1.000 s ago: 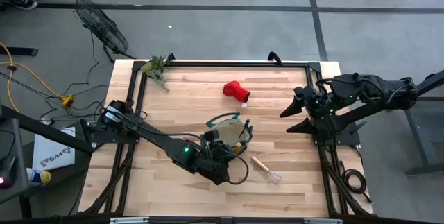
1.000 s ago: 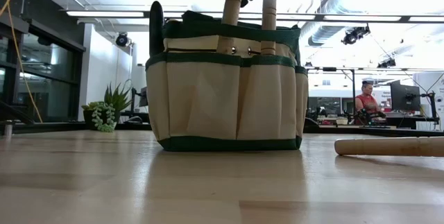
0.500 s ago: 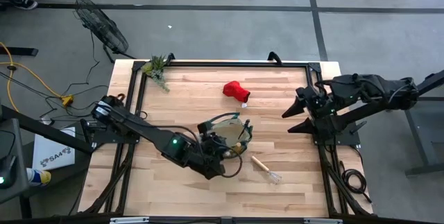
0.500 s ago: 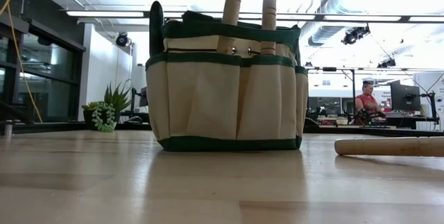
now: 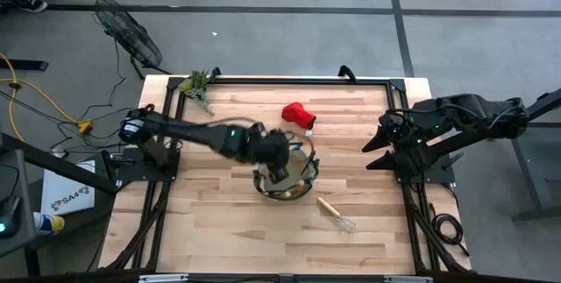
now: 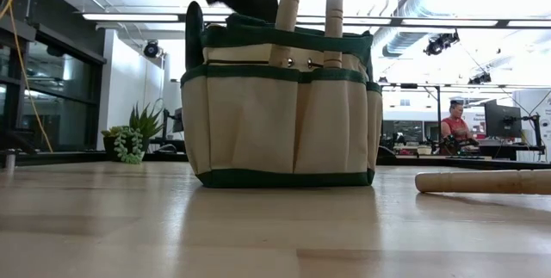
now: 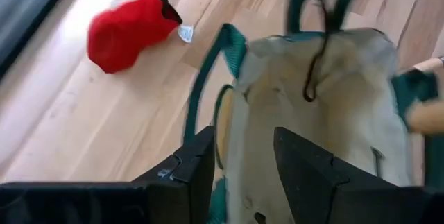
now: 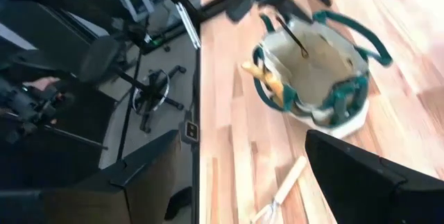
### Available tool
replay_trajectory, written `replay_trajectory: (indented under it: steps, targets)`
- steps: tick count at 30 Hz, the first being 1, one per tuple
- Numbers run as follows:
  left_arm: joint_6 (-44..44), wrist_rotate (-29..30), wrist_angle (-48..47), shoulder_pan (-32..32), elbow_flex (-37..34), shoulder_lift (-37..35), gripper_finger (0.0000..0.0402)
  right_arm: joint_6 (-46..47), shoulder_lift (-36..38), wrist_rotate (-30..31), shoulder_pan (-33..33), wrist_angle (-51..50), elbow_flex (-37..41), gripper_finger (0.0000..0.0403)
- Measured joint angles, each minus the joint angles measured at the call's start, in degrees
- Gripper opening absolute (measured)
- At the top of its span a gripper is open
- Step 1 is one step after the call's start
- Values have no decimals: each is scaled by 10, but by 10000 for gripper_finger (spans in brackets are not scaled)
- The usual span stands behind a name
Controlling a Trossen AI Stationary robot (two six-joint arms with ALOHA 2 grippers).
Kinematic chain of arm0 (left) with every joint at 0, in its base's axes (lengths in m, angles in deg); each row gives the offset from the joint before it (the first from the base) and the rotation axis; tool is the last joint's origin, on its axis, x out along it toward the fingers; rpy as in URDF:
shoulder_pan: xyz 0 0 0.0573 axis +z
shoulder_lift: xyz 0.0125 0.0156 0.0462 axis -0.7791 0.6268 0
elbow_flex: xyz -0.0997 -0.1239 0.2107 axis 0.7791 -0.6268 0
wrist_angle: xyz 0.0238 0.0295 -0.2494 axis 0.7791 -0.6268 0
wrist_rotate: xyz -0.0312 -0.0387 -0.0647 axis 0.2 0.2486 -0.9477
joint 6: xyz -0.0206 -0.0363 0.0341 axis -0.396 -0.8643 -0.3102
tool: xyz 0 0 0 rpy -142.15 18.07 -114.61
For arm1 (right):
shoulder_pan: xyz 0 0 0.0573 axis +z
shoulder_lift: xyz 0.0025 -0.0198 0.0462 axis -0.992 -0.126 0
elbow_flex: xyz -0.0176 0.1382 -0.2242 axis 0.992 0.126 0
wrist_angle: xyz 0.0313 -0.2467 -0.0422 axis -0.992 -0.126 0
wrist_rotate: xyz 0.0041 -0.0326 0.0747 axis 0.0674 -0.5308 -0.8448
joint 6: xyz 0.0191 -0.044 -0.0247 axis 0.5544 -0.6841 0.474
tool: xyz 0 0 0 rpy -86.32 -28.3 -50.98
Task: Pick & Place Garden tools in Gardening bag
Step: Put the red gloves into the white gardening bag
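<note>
Grey concrete floor with dark seams surrounds a pale wood-plank worktop (image 5: 237, 222) in a black frame. Off its left edge stand a floor fan (image 5: 129, 33) and a yellow cable (image 5: 35, 99); a leafy sprig (image 5: 199, 87) lies at the far left corner. At table height, the room behind shows bright ceiling lights, a potted plant (image 6: 131, 140) and a seated person (image 6: 453, 127) at a desk far off.

From the left, the left end effector (image 5: 282, 162) hangs over the tan, green-trimmed bag (image 5: 302, 178), its fingers (image 7: 198, 158) partly apart with nothing between them. Two wooden handles (image 6: 287, 11) stick up from the bag's outer pockets. A red glove (image 5: 298, 116) lies just beyond the bag, and a wooden-handled rake (image 5: 336, 214) lies near it on the near side. At the right edge the right end effector (image 5: 377, 144) waits, spread wide and empty.
</note>
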Motion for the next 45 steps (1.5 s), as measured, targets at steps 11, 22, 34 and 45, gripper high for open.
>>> replay_trajectory:
  steps: [11,22,34,45]
  targets:
    - [309,-149,51,100,3,3,142,-19,0,0,0,-50,0,301]
    - [552,-197,98,114,3,11,142,153,-3,124,28,-40,28,301]
    - [687,-203,109,115,3,43,142,394,-4,247,126,58,138,301]
    - [628,-224,97,189,3,51,142,475,-12,288,176,79,139,301]
